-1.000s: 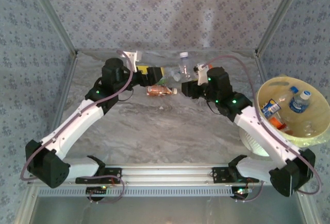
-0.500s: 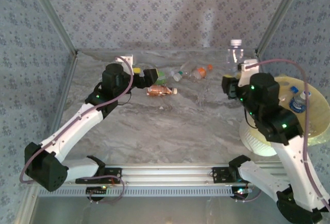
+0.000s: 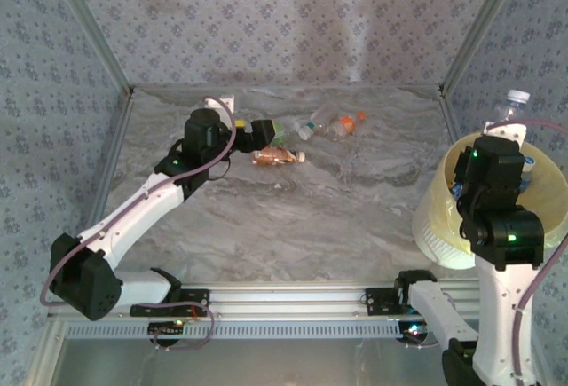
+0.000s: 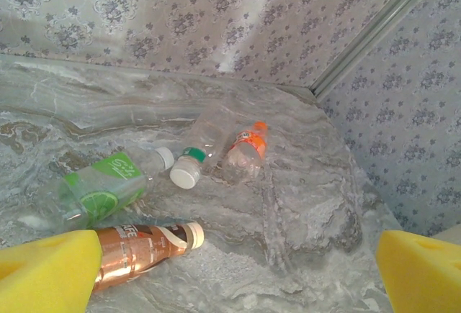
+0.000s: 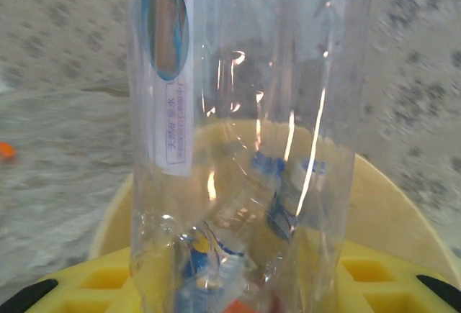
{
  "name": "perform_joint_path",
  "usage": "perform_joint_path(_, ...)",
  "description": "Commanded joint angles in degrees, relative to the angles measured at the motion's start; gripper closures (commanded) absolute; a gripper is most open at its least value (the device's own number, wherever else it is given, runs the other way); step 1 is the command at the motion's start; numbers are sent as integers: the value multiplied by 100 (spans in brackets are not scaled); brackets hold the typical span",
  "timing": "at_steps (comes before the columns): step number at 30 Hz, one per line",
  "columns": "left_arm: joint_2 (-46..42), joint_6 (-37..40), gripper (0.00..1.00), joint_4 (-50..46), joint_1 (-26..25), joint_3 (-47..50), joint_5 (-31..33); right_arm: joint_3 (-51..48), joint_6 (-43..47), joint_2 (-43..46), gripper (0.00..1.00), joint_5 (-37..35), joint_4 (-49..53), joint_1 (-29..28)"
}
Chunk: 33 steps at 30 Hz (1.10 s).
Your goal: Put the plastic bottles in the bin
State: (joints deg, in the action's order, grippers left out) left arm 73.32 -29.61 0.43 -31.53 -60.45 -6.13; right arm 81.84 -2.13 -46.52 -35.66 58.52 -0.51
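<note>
My right gripper [image 5: 238, 288] is shut on a clear plastic bottle [image 5: 245, 147] with a small blue and white label. It holds the bottle upright [image 3: 510, 111] over the pale-yellow bin [image 3: 441, 193]. Through the held bottle I see blue-labelled bottles [image 5: 288, 183] lying inside the bin [image 5: 403, 212]. My left gripper [image 4: 238, 277] is open above the table's back left [image 3: 264, 129], with nothing between its yellow pads [image 4: 43, 270]. Just ahead of it lie a brown bottle [image 4: 140, 252] [image 3: 275, 157], a green-labelled bottle [image 4: 104, 187], a clear white-capped bottle [image 4: 205, 137] and an orange-labelled bottle [image 4: 245, 147] [image 3: 342, 125].
Patterned cloth walls close the table at the back and sides, with metal corner posts [image 3: 470, 40]. A metal rail [image 3: 284, 302] runs along the near edge between the arm bases. The bin stands at the table's right edge.
My right arm has swung from the back middle of the table to the right, carrying the clear bottle up over the bin. The left arm has barely shifted and stays open.
</note>
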Motion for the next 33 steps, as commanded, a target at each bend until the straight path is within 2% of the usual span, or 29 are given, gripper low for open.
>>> perform_joint_path(1,98,-45,2,139,-14,-270,-15,-334,63,4,53,-97,-242,496)
perform_joint_path(6,129,-11,2,49,-10,-276,-20,-553,-363,-292,49,980,-447,1423)
perform_joint_path(7,120,3,2,25,-4,-275,-9,-564,-459,-357,45,1246,-432,1558)
perform_joint_path(9,112,31,2,-42,-5,-275,71,-572,-623,-457,29,1924,-403,1762)
perform_joint_path(11,108,51,2,-91,3,-266,126,-597,-666,-464,14,2312,-451,1792)
perform_joint_path(12,112,60,2,-98,18,-259,146,-599,-713,-450,11,2420,-469,1793)
perform_joint_path(19,278,18,2,-134,70,-336,164,-605,-762,-183,8,2703,-681,1798)
perform_joint_path(25,573,189,2,-480,102,-539,262,-527,-771,21,2,2462,-851,1792)
perform_joint_path(30,813,924,2,-849,114,-694,191,-677,-779,234,0,3337,-1256,1751)
perform_joint_path(33,947,991,2,-1096,141,-817,218,-910,-806,417,0,3974,-1710,1680)
